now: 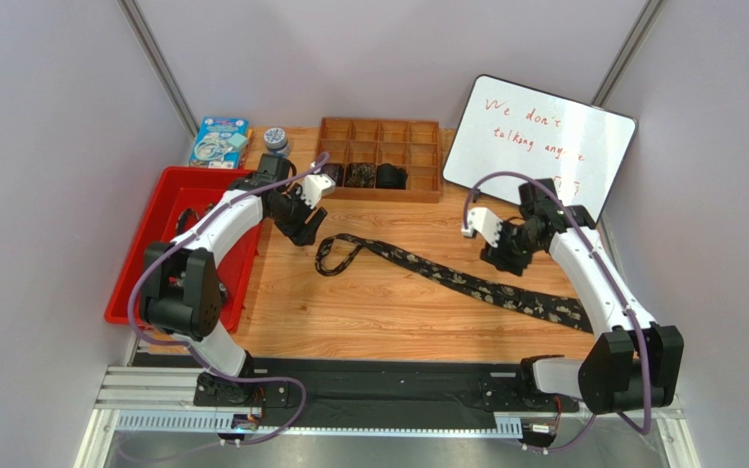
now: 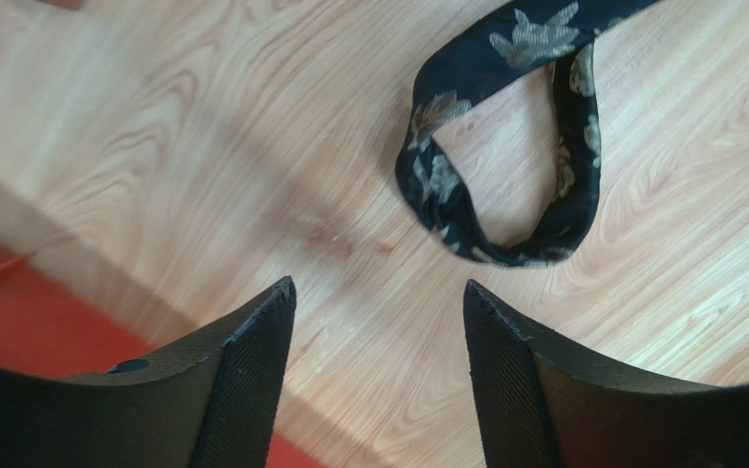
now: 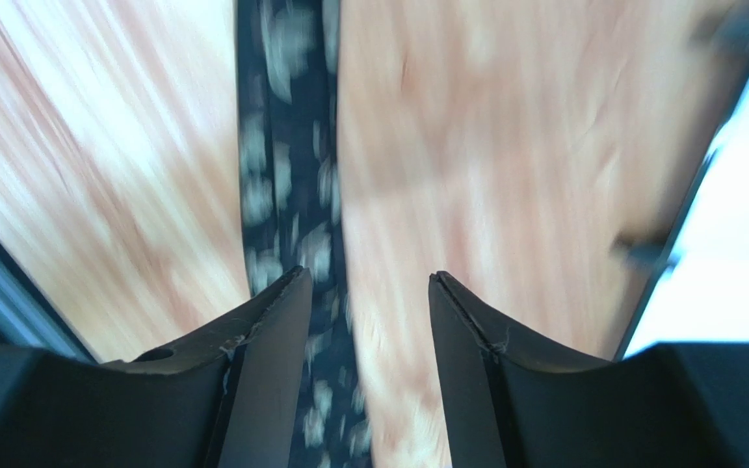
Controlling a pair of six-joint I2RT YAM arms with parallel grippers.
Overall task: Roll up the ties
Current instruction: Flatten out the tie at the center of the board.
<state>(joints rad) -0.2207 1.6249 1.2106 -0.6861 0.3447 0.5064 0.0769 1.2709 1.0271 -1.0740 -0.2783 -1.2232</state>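
tie (image 1: 447, 278): flat on wood, unrolled, narrow end curled into a loose loop | left gripper (image 2: 378, 292): wide open, empty, poised just short of the tie's loop, probably to start the roll there | right gripper (image 3: 369, 283): open, empty, over the tie's wider half, probably to steady it | rolling not yet begun

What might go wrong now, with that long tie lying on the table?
The tie ends in a curled loop, so the open left jaws may pinch two layers and roll unevenly. The open right jaws sit off-centre over the fabric and near the whiteboard: a miss or a bump seems possible.
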